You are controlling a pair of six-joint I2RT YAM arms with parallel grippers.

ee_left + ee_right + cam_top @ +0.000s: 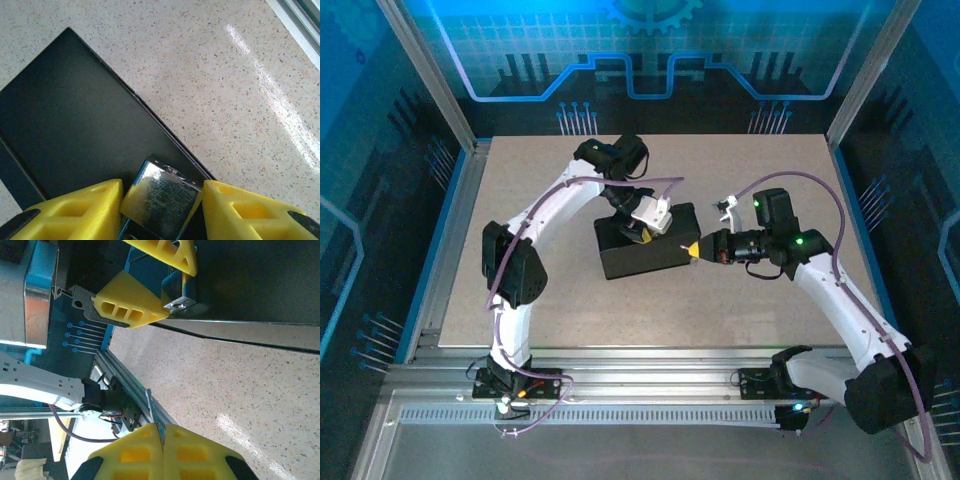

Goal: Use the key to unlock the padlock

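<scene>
The padlock [160,197], a shiny silvery block, lies on the black box [65,110] at mid-table. My left gripper [162,192] reaches down over the box [650,258], and its yellow fingers [95,207] are closing on the padlock's two sides. In the right wrist view the same lock [181,304] shows between those fingers at the box's edge. My right gripper [162,427] is shut on the key [153,410], whose thin blade sticks out edge-on from between the pads. It hovers just right of the box [693,249], pointing left at the lock with a gap between them.
The speckled tabletop [770,180] spreads around the box on all sides. An aluminium frame rail [130,385] borders the table's near edge, with the arm bases [510,385] behind it. Blue panels wall in the back and sides.
</scene>
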